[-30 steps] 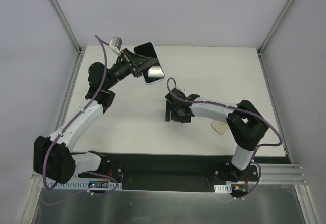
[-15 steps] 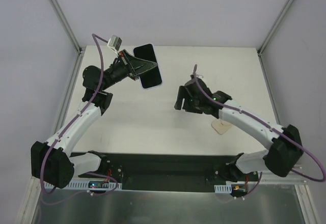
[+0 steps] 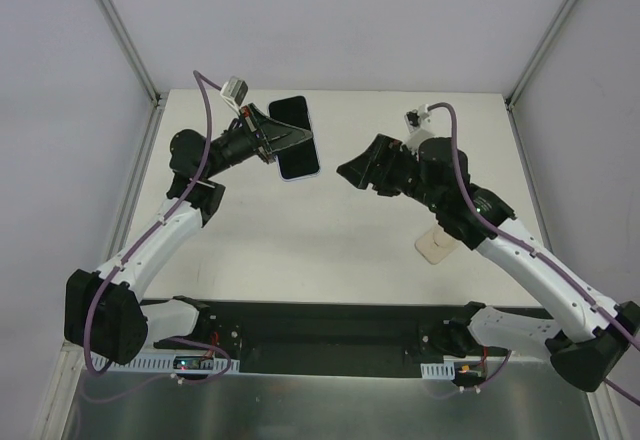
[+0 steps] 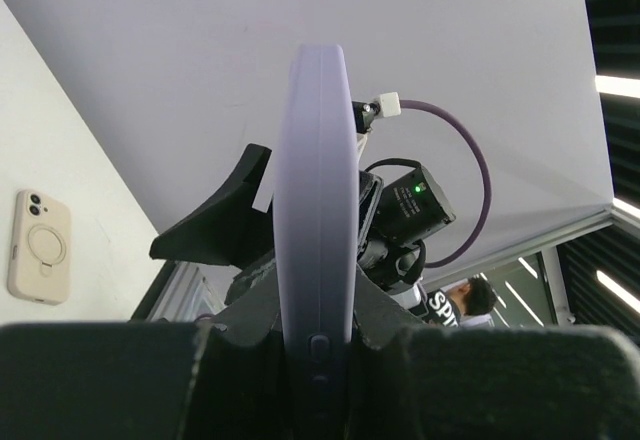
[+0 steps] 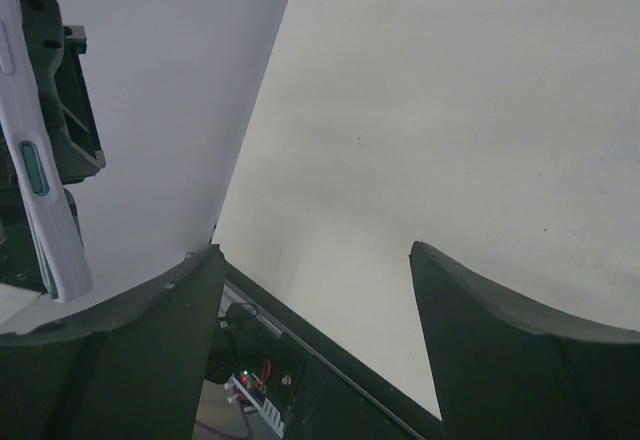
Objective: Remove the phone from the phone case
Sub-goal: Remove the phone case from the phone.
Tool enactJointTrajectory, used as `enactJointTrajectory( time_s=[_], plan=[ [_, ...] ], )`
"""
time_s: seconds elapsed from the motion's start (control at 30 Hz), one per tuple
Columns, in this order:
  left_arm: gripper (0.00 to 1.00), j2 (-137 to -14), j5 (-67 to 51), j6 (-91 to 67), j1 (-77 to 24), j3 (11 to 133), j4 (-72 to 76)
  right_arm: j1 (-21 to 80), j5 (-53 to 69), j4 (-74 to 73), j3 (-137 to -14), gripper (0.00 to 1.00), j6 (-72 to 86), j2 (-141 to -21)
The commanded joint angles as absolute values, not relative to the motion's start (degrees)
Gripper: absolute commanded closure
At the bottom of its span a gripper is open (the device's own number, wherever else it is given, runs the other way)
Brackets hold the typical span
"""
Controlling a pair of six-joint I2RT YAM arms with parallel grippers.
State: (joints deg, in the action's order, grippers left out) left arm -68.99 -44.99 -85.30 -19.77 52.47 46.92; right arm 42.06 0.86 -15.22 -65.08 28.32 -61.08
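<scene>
My left gripper point(image 3: 272, 143) is shut on the phone point(image 3: 297, 137), a lavender-edged phone with a dark screen, and holds it raised in the air at the back left. In the left wrist view the phone point(image 4: 315, 200) stands edge-on between the jaws of my left gripper point(image 4: 315, 325). The beige phone case point(image 3: 437, 247) lies with a phone in it on the table at the right; it also shows in the left wrist view point(image 4: 38, 245). My right gripper point(image 3: 352, 173) is open and empty, raised, facing the phone from the right with a gap between them. The right wrist view shows my right gripper point(image 5: 315, 255) and the phone's edge point(image 5: 35, 175) at far left.
The white table point(image 3: 300, 230) is walled by grey panels with metal posts point(image 3: 125, 35) at the back corners. The black base rail point(image 3: 330, 335) runs along the near edge.
My right arm has lifted off the table and swung up and to the right, its gripper now turned toward the phone. The left gripper has tilted the phone slightly while holding it.
</scene>
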Motion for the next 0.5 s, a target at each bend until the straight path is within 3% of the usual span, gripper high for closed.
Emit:
enactJointTrajectory(
  time_s=[0.0,0.47],
  plan=[
    [1.0,-68.29,-46.23,-86.57,-19.42,52.73,53.7,42.01,11.05,-7.39,-67.06,0.23,30.49,-63.54],
    [1.0,-68.64,-46.41,-85.96,-19.42,52.29,53.26,42.71,15.2,-3.25,-66.97,0.22,29.27,-61.26]
  ],
)
